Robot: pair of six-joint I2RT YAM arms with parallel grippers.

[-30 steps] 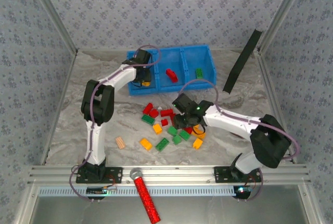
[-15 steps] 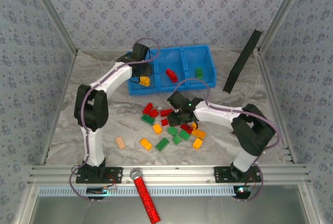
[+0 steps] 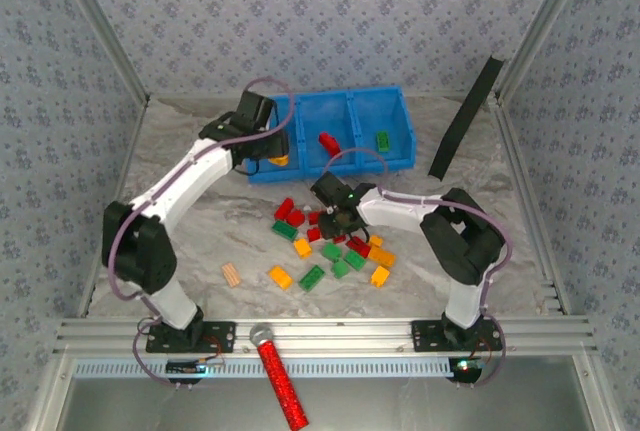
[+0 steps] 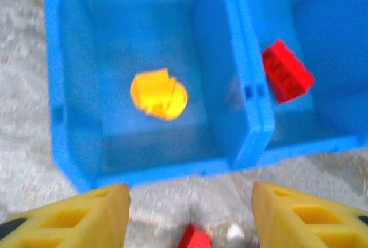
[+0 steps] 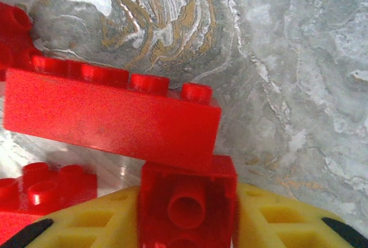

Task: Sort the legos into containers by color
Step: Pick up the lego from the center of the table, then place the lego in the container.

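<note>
The left gripper hangs over the near edge of the blue tray, its yellow fingers spread wide with nothing between them. Below it, a round yellow piece lies in the left compartment, a red brick in the middle one and a green brick in the right one. The right gripper is down among the loose legos scattered on the marbled table, clamped on a small red brick that sits right against a long red brick. A tan ridged block lies apart to the left, and a red glittery stick rests by the front rail.
</note>
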